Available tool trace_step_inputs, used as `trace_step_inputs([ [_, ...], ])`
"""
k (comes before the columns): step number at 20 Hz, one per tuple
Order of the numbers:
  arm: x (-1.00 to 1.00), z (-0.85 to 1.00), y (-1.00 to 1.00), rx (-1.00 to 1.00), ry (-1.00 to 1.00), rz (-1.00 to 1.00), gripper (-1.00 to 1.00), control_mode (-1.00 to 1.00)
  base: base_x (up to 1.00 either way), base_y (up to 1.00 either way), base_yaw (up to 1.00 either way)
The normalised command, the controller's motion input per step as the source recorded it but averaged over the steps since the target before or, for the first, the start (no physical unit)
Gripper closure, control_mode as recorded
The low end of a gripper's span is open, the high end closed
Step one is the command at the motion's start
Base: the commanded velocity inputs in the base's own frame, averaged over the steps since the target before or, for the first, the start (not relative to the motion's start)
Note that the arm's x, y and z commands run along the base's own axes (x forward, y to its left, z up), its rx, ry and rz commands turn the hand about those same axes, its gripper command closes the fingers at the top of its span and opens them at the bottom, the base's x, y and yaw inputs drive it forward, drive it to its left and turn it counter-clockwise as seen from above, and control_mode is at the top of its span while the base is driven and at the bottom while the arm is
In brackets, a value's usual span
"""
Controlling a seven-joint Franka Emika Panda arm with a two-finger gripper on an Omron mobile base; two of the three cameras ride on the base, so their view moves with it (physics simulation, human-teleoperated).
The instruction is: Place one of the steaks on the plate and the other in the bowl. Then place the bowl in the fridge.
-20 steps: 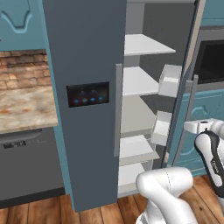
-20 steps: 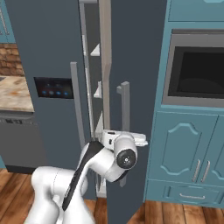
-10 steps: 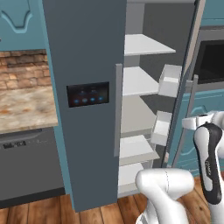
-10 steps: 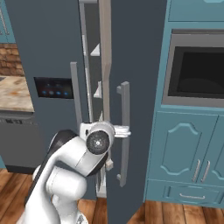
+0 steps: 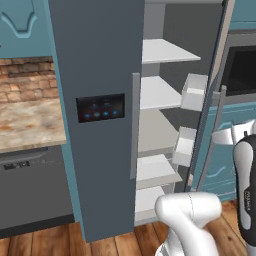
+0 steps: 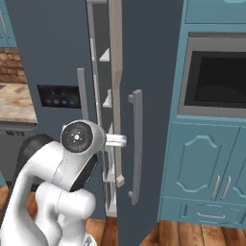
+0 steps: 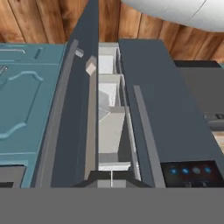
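The fridge (image 5: pixel 100 115) stands with its right door (image 6: pixel 144 120) swung open, shelves (image 5: pixel 165 52) bare; gripper closed, holding nothing visible. Bowl evidently not yet stored.

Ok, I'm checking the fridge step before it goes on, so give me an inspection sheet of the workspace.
Surface: stone counter left of the fridge, brick wall behind it.
Job's things: fridge with its right door ajar and left door shut; pale shelves and door bins hold nothing that I can see. Steaks, plate, bowl: nothing seen.
Clutter: nothing seen.
Grippers: gripper shut, its tips at the bottom of the hand view facing the door gap; nothing held that I can see.
Cables: nothing seen.
Surroundings: oven in teal cabinets, dishwasher, wood floor.
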Motion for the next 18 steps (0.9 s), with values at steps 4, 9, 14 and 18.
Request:
trace_step_inputs([
  [4,-0.14,0.06,0.66,0.00,0.12,-0.13,1.00,-1.00,0.00,0.00,0.00],
  [9,0.00,0.00,0.83,0.00,0.10,-0.17,1.00,-1.00,0.00,0.00,0.00],
  [14,0.05,0.00,0.53,0.00,0.14,-0.15,1.00,-1.00,0.00,0.00,0.00],
  [18,0.24,0.00,0.38,0.00,0.21,-0.01,1.00,-1.00,0.00,0.00,0.00],
])
